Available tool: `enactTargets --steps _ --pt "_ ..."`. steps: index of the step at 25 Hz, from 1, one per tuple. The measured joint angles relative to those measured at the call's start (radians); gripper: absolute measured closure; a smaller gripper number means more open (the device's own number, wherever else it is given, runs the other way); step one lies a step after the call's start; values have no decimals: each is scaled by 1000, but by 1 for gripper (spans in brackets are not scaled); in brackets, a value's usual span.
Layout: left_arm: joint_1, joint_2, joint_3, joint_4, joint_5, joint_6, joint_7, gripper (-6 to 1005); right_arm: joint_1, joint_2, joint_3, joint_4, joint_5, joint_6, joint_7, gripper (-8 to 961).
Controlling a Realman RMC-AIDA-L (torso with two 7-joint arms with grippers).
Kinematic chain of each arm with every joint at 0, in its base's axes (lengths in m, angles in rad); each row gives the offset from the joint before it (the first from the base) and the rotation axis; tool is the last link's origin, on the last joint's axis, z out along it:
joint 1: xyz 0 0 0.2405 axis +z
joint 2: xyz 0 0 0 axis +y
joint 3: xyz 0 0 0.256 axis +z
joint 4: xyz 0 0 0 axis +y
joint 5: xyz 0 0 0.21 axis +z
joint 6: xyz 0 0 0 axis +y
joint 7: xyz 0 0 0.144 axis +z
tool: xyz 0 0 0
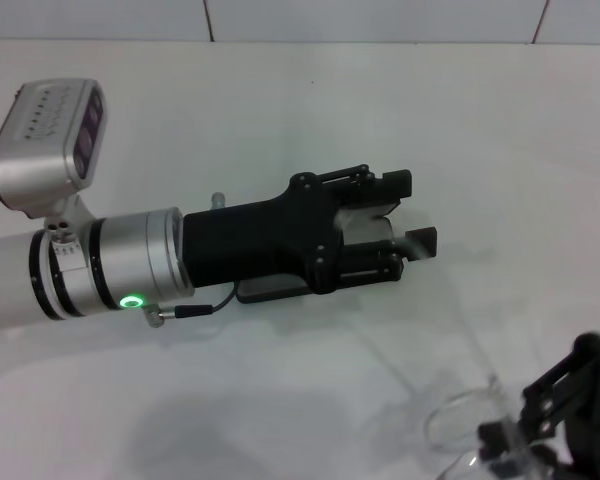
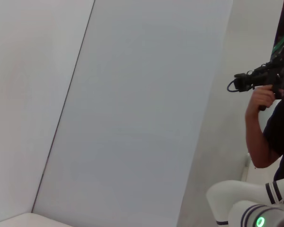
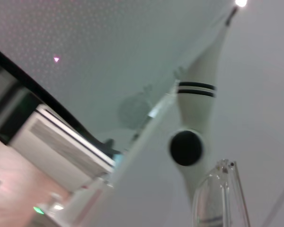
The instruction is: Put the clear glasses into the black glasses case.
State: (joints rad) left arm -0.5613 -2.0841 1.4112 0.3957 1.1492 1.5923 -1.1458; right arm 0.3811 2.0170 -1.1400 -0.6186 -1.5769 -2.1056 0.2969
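white table (image 1: 280, 110) fills nearly the whole head view, plain and matte. along its far edge a pale tiled wall (image 1: 380, 18) with dark grout lines. left wrist view looks off into the room: grey-white wall panels, a person (image 2: 270, 127) in a dark shirt holding a black camera (image 2: 260, 78), and a white robot arm segment with a green light at the bottom corner.

left gripper (image 1: 412, 212) hangs over the middle of the table, arm coming in from the left edge, silver wrist with a green ring light and a silver camera block above it. jaws are spread apart, nothing between them. a dark flat thing with a grey inner face (image 1: 275, 288) shows just under the gripper body; mostly hidden, likely the black glasses case, cannot tell more.

clear glasses (image 1: 465, 425) are at the near right corner of the table, lens curve and a thin clear arm showing, right up against the right gripper (image 1: 525, 440). black fingers overlap the frame there and it looks gripped, glasses seem lifted rather than lying flat. right wrist view shows the clear lens edge (image 3: 217, 198) close to the camera, with ceiling and a white arm link behind.

the glasses' thin clear arm reaches across to the left gripper's fingers. far half of the table and the right edge are open.
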Motion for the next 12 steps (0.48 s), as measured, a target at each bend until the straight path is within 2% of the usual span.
enactTargets --steps 4,6,12 --pt "-1 -2 0 4 -4 -1 7 264 26 1 -59 22 0 31 28 855" --pt "0 -2 0 7 -11 -2 17 265 72 2 -90 97 1 86 67 853" --pt "3 -5 0 9 -15 5 48 265 108 4 -79 166 25 144 110 847"
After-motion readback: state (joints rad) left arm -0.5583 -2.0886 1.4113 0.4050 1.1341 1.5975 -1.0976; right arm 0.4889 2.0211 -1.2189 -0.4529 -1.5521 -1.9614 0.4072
